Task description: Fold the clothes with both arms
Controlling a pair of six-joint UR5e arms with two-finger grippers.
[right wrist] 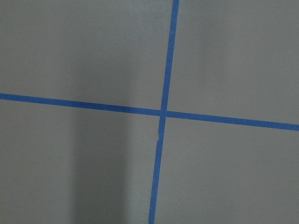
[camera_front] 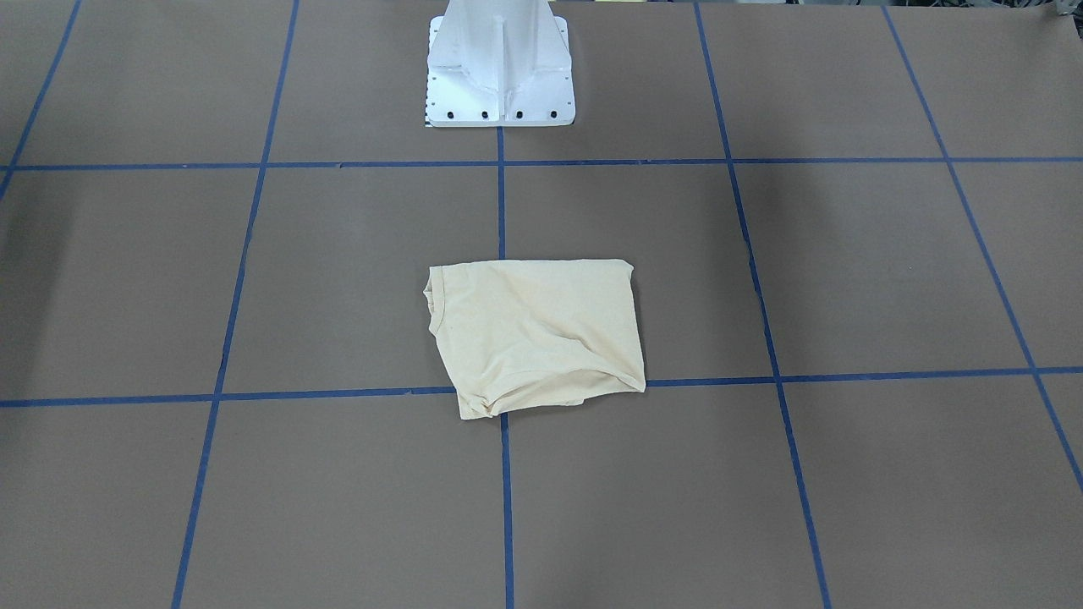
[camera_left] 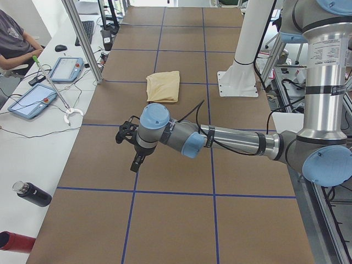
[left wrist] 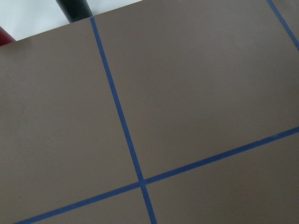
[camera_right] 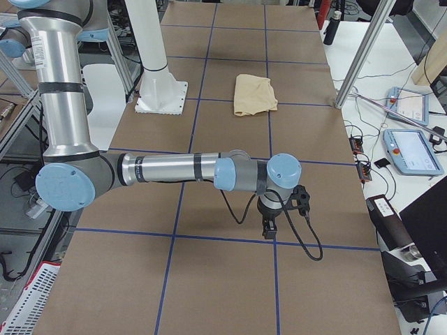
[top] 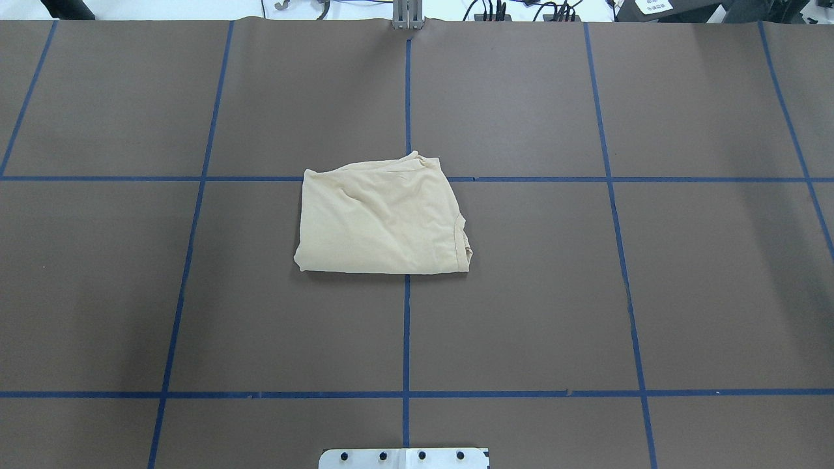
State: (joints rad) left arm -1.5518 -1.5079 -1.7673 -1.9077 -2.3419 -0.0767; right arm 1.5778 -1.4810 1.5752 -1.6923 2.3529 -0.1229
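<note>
The pale beige T-shirt (camera_front: 533,334) lies folded into a small rough rectangle at the middle of the brown table, its print hidden. It also shows in the overhead view (top: 381,218) and both side views (camera_left: 164,86) (camera_right: 253,94). My left gripper (camera_left: 135,164) hangs over bare table far from the shirt, towards the table's left end. My right gripper (camera_right: 269,230) hangs likewise towards the right end. Both show only in the side views, so I cannot tell whether they are open or shut. The wrist views show only table and blue tape lines, save for a white strip, a black bottle and a red thing at the left one's top corner.
The white pedestal (camera_front: 499,68) stands at the robot's side of the table. Blue tape lines (top: 406,326) grid the surface. A side bench holds tablets (camera_left: 30,100), a black bottle (camera_left: 33,193) and a metal post (camera_left: 82,38); an operator (camera_left: 14,38) sits there.
</note>
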